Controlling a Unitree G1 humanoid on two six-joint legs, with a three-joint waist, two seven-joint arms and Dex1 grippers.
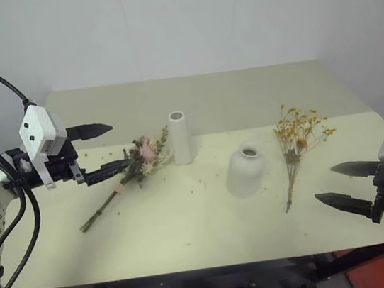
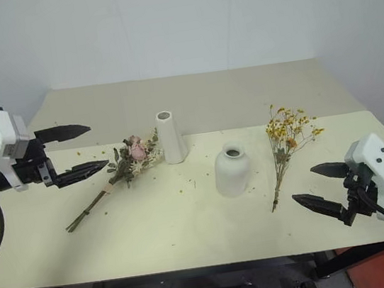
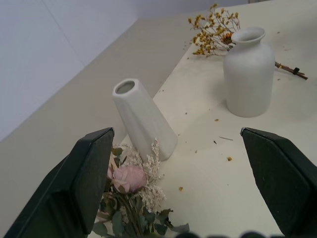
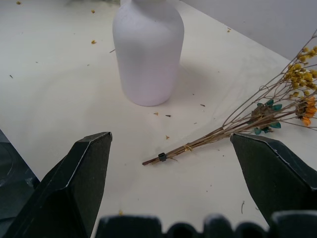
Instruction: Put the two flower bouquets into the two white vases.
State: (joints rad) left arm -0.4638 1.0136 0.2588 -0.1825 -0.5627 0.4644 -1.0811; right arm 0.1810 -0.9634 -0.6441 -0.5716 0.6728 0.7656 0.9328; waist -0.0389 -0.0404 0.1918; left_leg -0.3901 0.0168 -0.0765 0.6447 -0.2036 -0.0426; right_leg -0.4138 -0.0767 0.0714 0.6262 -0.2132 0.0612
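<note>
Both bunches flat on the table [image 1: 190, 230], not yet in vases. Rose bunch [image 1: 141, 162] at nine o'clock of tall vase [image 1: 179, 137]; yellow bunch [image 1: 297, 140] at three o'clock of short vase [image 1: 244, 170]. Left gripper [image 1: 103, 151] and right gripper [image 1: 344, 183] spread wide, empty, probably ready to pinch stems.

head pair looks down over the table [image 1: 189, 223]; both close wrist views share the squat vase [image 3: 249, 74]

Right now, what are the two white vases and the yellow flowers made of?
The tall vase and squat vase look like matte ceramic: smooth, white, no shine. The yellow bouquet seems to be dried flowers: thin brown stems, with crumbs shed on the table.
</note>
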